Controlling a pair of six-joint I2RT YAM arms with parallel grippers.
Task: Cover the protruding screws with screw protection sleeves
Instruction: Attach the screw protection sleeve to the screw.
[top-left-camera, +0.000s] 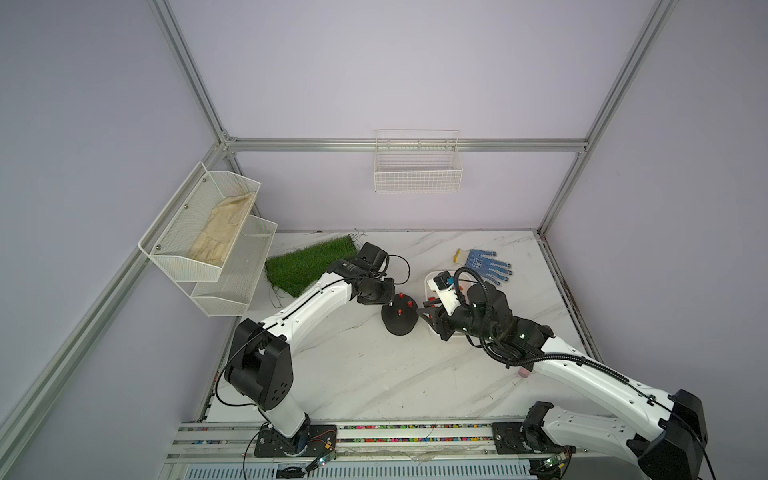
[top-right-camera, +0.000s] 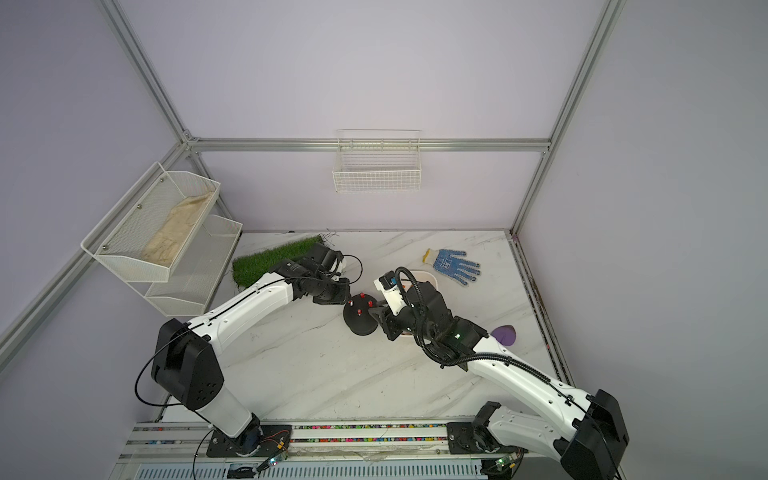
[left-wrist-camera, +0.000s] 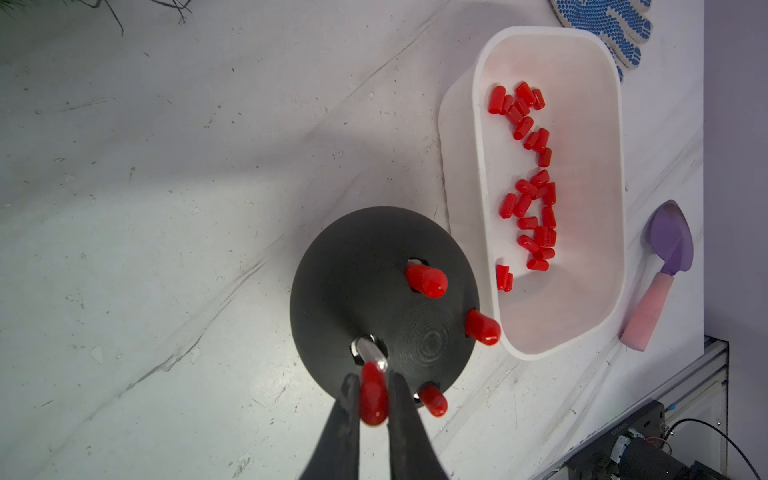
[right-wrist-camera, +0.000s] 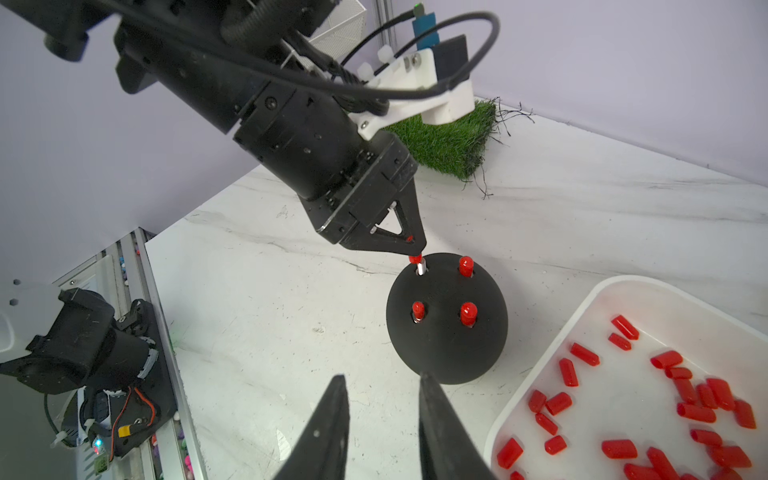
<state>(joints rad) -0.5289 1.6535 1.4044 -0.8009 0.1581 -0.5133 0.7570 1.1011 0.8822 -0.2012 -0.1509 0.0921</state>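
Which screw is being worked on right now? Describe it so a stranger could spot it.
Find the black dome base beside the white tray. Of its four screws, take the screw at the left pincer, which holds a red sleeve at its tip. Its three neighbours are capped in red; this one's silvery shaft shows bare.

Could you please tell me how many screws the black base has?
4 screws: three wear red sleeves; the fourth, mostly bare, touches the sleeve that the left end effector grips.

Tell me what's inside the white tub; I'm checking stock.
Only loose red sleeves in the tub. In both top views the right arm covers most of it.
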